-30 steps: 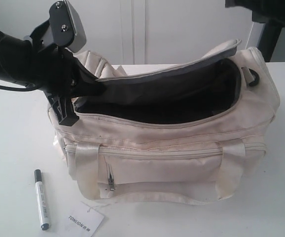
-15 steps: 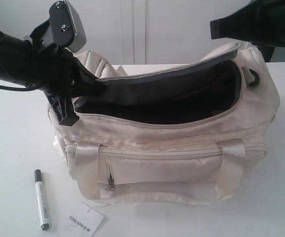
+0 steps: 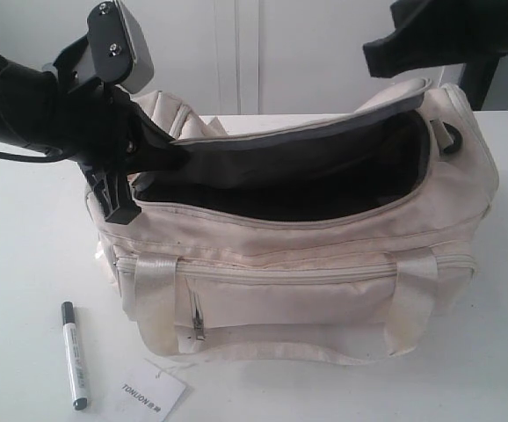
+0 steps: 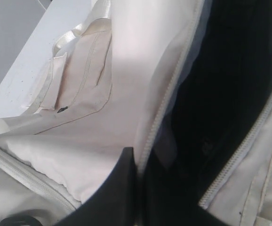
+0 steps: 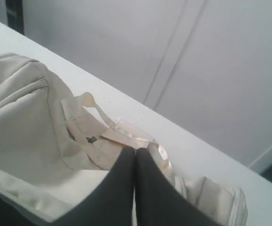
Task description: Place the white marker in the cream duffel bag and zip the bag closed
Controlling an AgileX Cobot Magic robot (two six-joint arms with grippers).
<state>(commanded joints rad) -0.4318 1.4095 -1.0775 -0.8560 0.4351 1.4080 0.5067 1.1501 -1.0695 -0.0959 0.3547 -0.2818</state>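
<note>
1. Holding the mouth open is the step in hand. The left gripper (image 3: 177,158) is clamped on the top flap (image 3: 324,132) of the cream duffel bag (image 3: 324,290) at the bag's left end. The flap is raised, so the dark interior shows.
2. In the left wrist view the two fingers meet, and the flap's zipper tape (image 4: 166,101) runs down into the pinch.
3. The right gripper (image 3: 384,54) hangs in the air above the bag's right end, clear of the fabric. Its fingers are pressed together with nothing between them, as the right wrist view shows.
4. The white marker (image 3: 74,356) lies flat on the table (image 3: 25,246) in front of the bag's left end. It is apart from the bag, with one black end pointing toward it. A paper tag (image 3: 153,387) lies just beside it, also in front of the bag.
5. As I read it, nothing is packed yet: the marker is untouched and the top zipper is fully undone.
6. The next move probably falls to the right gripper, since the left one is busy with the flap. It would need to spread its fingers, cross in front of the bag and come down astride the barrel.
7. Things to watch:
   - The slim round barrel may roll when nudged.
   - The tag sits close enough to be caught with it.
   - The carry back must clear the bag's front rim.
</note>
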